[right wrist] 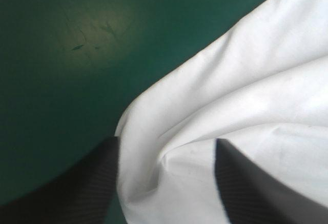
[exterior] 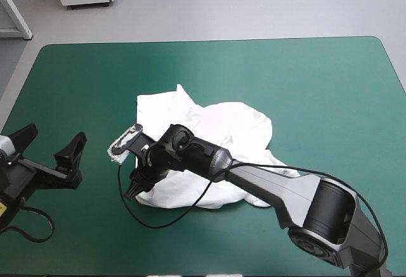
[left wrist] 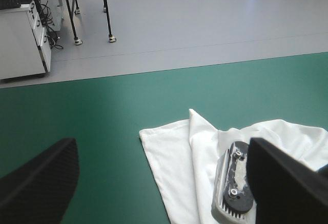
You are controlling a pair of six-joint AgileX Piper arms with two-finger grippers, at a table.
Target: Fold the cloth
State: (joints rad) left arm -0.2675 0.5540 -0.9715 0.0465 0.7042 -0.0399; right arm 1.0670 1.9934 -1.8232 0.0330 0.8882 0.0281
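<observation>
Teal-green worktop (exterior: 317, 87) is filling most of the high view. White T-shirt (exterior: 235, 128) is lying on it as a crumpled, lumpy heap around frame centre, with one flatter flap pointing toward upper left and folds bunching at lower right. Right arm is reaching in from lower right across the heap. Right gripper (exterior: 135, 187) is sitting at the heap's lower-left edge, black fingers standing apart above the white fabric with nothing between them. Left gripper (exterior: 49, 145) is hovering at mid-left of frame, apart from the shirt, fingers spread wide and holding nothing.
</observation>
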